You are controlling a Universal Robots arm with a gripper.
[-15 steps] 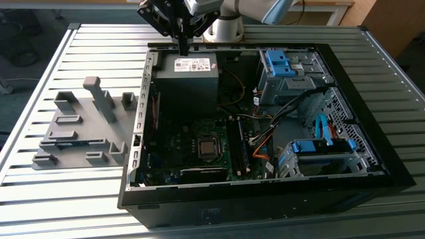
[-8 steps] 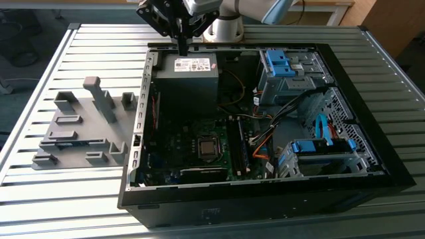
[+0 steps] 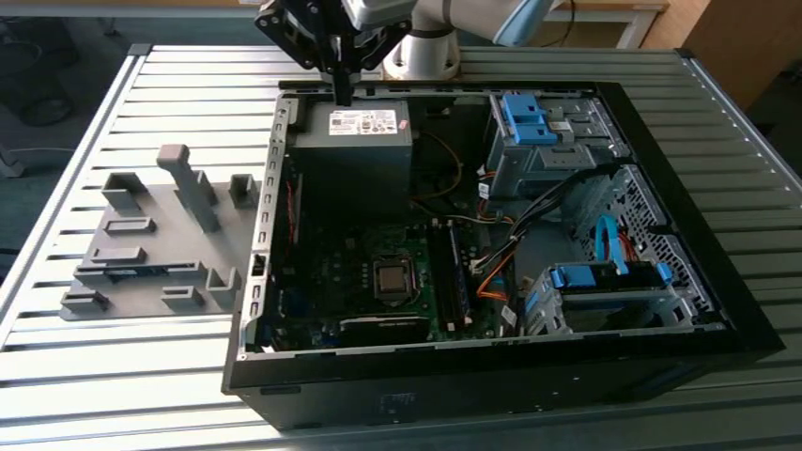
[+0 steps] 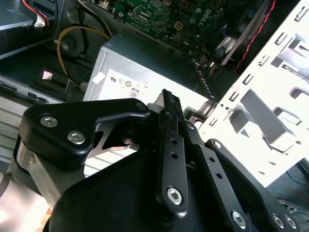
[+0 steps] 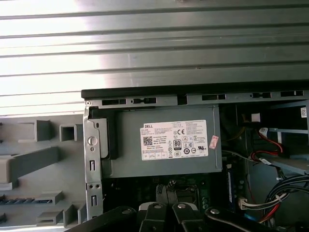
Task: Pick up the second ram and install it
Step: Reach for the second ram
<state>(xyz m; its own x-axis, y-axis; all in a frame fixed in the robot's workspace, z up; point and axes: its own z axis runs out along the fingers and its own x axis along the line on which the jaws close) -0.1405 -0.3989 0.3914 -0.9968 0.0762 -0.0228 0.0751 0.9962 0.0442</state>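
The second ram [image 3: 135, 272] is a thin blue-green stick. It lies flat in a slot of the grey fixture plate [image 3: 138, 240], which sits on the table at the exterior view's left of the open computer case. In the first wrist view, the second ram [image 5: 24, 201] is a blue strip in the fixture [image 5: 43, 159]. My gripper [image 3: 342, 97] hangs over the case's back edge, just above the grey power supply [image 3: 363, 122], well away from the ram. The black fingers [image 4: 167, 104] are pressed together and hold nothing. The fingertips [image 5: 163, 189] also show over the power supply [image 5: 169, 140].
The open case [image 3: 652, 169] holds a motherboard [image 3: 376, 282] with a dark stick standing in a slot [image 3: 454, 272]. It also holds drive cages with blue latches [image 3: 532, 117] [image 3: 608, 277] and loose cables [image 3: 501, 254]. Upright grey fixture blocks [image 3: 188, 183] rise beside the case. The table [image 3: 75, 188] is slatted metal.
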